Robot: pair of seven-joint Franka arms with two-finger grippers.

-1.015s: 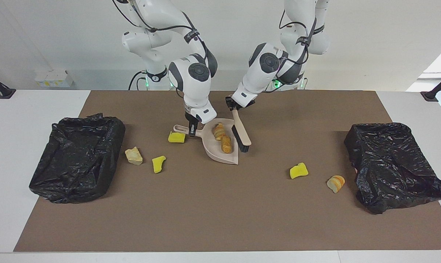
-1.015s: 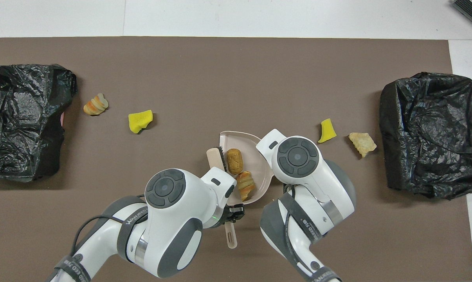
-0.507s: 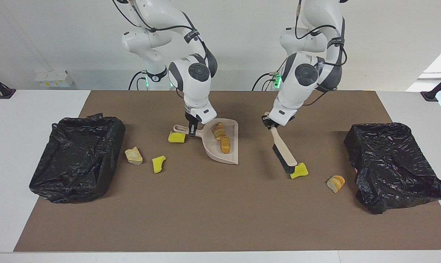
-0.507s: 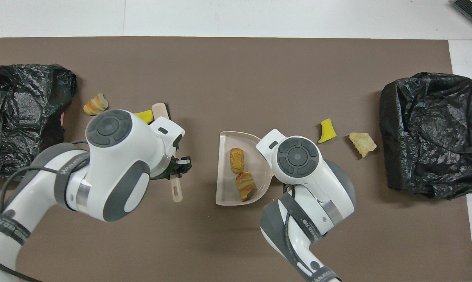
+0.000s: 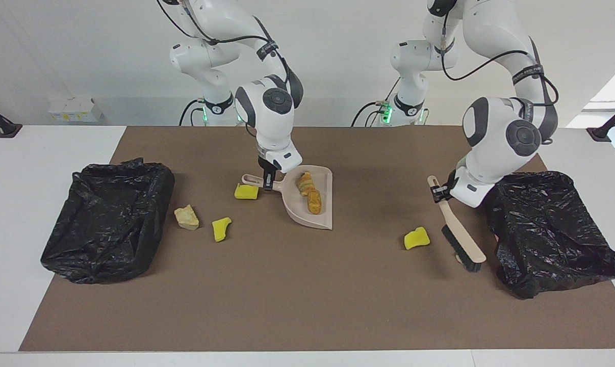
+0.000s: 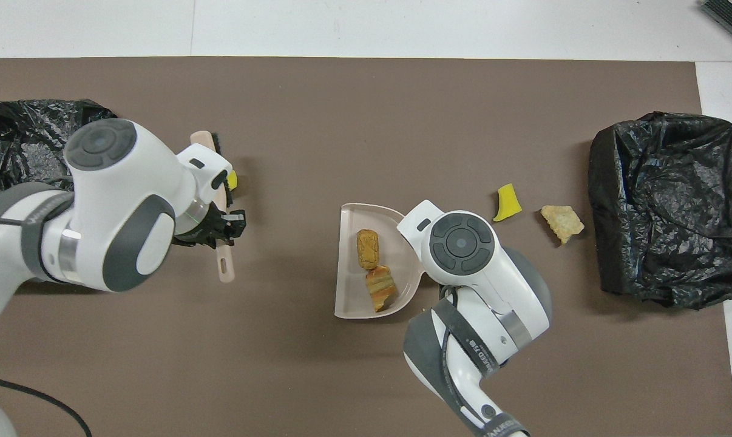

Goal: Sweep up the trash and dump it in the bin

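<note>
Right now two scraps of trash, a brown lump (image 5: 315,202) and an orange-striped piece (image 5: 304,182), lie in the beige dustpan (image 5: 324,216) near the middle of the brown mat (image 5: 307,306); a yellow sponge chunk (image 5: 246,191) sits just beside the dustpan's handle, toward the right arm's end of the surface; farther from the robots lie another yellow chunk (image 5: 221,228) and a pale bread-like lump (image 5: 186,217), near a bin lined with a black bag (image 5: 108,219); a third yellow chunk (image 5: 416,238) lies toward the left arm's end, just beside the brush (image 5: 463,239); the right tool (image 5: 267,184) is closed on the dustpan's handle; the left tool (image 5: 441,192) is closed on the brush handle, bristles in the air above the mat close to the second black-bagged bin (image 5: 547,229).
</note>
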